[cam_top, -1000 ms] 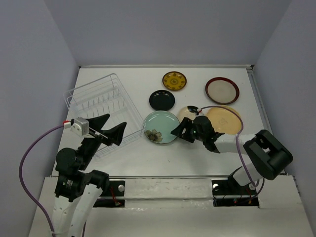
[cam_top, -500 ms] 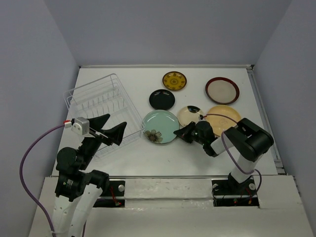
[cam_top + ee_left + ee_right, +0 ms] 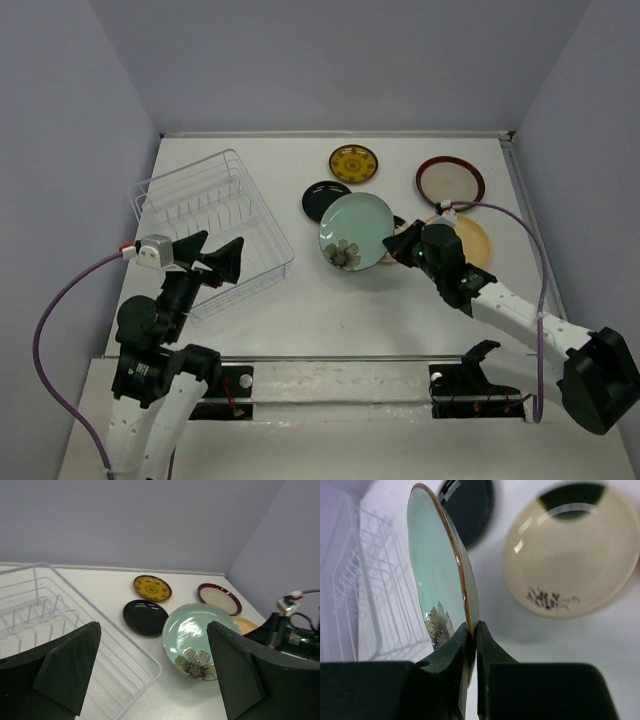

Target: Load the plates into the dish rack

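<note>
My right gripper is shut on the right rim of the mint-green flower plate, holding it tilted on edge above the table. The white wire dish rack stands to the left, with no plate in it. On the table lie the small black plate, the yellow patterned plate, the red-rimmed plate, the orange-yellow plate and the cream dark-rimmed plate. My left gripper hovers open over the rack's near corner.
Grey walls close in the table on three sides. The right arm's purple cable arcs over the orange-yellow plate. The cream plate is mostly hidden under the mint-green plate in the top view.
The right gripper closed on the mint-green plate's rim and lifted it off the table, tipping it up on edge and carrying it back. The left gripper shifted slightly.
</note>
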Motion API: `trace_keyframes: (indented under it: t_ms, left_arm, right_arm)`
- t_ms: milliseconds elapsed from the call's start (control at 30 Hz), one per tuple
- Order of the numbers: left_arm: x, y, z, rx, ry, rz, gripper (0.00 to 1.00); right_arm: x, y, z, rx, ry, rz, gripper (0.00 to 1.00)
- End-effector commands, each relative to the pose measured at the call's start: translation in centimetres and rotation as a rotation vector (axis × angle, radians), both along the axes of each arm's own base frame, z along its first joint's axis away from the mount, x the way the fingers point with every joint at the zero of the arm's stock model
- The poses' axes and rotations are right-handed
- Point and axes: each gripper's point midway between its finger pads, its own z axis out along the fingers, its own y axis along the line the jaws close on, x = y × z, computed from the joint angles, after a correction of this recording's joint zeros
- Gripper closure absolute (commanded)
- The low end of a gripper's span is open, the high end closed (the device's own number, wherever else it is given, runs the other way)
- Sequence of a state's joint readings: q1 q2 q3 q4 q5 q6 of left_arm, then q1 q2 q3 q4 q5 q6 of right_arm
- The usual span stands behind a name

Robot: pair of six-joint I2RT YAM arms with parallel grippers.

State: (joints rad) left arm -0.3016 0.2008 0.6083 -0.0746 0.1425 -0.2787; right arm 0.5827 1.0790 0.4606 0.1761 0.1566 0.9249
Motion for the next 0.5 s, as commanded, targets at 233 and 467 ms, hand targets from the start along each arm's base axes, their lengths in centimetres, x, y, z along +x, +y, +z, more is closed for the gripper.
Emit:
trace_keyframes:
  t_ms: [233, 467]
  left_arm:
    - [1.0, 7.7, 1.2, -0.185, 0.043, 0.424, 0.01]
    - [-2.1, 10.1, 8.2, -0.322, -0.093, 0.487, 0.01]
  right_arm:
    - [7.6, 3.0, 24.5, -0.094, -0.486, -0.104, 0.93]
    - [11.5, 13.5, 30.0, -0.212, -0.594, -0.057, 0.93]
